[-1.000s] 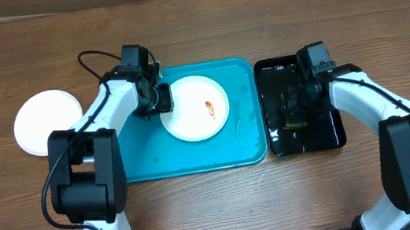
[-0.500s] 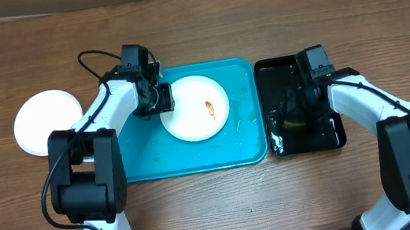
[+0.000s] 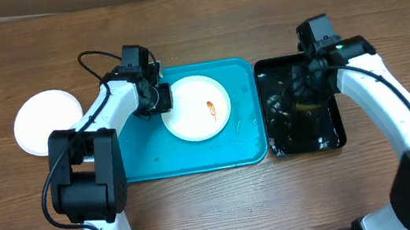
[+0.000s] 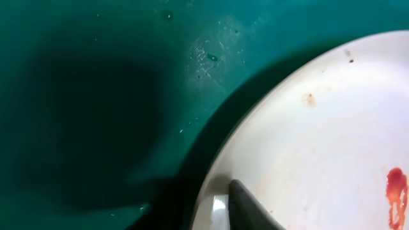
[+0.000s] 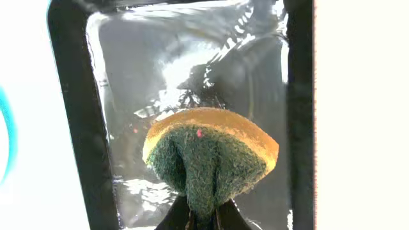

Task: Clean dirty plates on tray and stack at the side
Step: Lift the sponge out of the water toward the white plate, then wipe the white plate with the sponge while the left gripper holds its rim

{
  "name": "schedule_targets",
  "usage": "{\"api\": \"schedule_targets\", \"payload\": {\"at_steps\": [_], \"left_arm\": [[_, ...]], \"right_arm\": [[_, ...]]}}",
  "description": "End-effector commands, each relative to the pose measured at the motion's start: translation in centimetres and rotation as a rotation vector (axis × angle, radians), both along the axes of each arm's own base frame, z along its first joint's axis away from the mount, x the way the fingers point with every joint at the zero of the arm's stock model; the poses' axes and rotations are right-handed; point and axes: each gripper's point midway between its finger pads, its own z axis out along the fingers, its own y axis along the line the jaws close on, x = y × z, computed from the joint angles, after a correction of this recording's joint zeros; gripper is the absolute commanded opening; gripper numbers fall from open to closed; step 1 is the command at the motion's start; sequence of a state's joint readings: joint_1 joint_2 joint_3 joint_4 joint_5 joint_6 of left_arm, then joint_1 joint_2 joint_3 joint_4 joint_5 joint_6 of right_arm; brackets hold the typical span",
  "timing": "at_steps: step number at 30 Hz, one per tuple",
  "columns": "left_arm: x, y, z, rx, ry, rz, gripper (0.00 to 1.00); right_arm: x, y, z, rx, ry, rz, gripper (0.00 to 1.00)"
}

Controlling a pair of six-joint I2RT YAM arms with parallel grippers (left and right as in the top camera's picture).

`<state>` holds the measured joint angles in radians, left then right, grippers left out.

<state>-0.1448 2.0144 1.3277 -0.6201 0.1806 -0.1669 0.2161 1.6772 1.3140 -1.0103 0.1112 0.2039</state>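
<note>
The tray [image 3: 194,154] is blue-green, and the plate [image 3: 189,117] in it is white with an orange-red smear [image 3: 210,109]. The sponge [image 5: 211,153] is yellow and dark green, and the small tray [image 3: 326,131] is shiny black.

No writing, label, brand, number or sign can be read on anything in the three views.

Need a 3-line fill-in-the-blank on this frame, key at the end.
1. The right gripper holds a ____ over the black tray.
2. The left gripper grips the smeared plate by its ____.
3. In the overhead view, the other white plate lies on the table, ____ of the turquoise tray.
Missing words: sponge; rim; left.
</note>
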Motion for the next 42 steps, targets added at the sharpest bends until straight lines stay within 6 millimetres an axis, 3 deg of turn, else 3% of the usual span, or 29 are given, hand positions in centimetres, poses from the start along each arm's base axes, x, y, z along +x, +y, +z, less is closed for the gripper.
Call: {"api": "schedule_targets", "payload": {"at_steps": [1, 6, 10, 12, 15, 20, 30, 37, 42], "left_arm": [[-1.2, -0.1, -1.4, 0.011, 0.048, -0.01, 0.04], [-3.6, 0.2, -1.8, 0.013, 0.167, 0.074, 0.04], [-3.8, 0.3, -1.8, 0.016, 0.177, 0.08, 0.21], [-3.5, 0.2, -1.8, 0.013, 0.161, 0.068, 0.2], [-3.3, 0.2, -1.7, 0.014, 0.15, 0.054, 0.04], [-3.4, -0.4, -1.7, -0.004, 0.155, 0.044, 0.04], [-3.5, -1.2, -1.5, -0.043, 0.159, 0.031, 0.04], [-3.5, -1.2, -1.5, -0.044, 0.157, 0.031, 0.04], [-3.4, -1.3, -1.5, -0.044, 0.155, 0.031, 0.04]], "right_arm": [[-0.1, -0.6, 0.7, -0.099, -0.019, 0.025, 0.04], [-0.2, -0.8, 1.0, -0.184, -0.032, 0.039, 0.04], [0.0, -0.9, 1.3, -0.242, -0.051, 0.059, 0.04], [-0.1, -0.4, 1.2, -0.223, -0.044, 0.085, 0.04], [0.2, 0.1, 1.2, -0.202, -0.054, 0.096, 0.04], [1.0, 0.3, 1.5, -0.216, -0.086, 0.132, 0.04], [-0.5, -0.8, 1.5, -0.275, -0.035, 0.098, 0.04], [-0.1, 1.6, 1.6, -0.253, -0.08, 0.137, 0.04], [1.7, 6.7, 2.3, -0.034, -0.163, 0.227, 0.04]]}}
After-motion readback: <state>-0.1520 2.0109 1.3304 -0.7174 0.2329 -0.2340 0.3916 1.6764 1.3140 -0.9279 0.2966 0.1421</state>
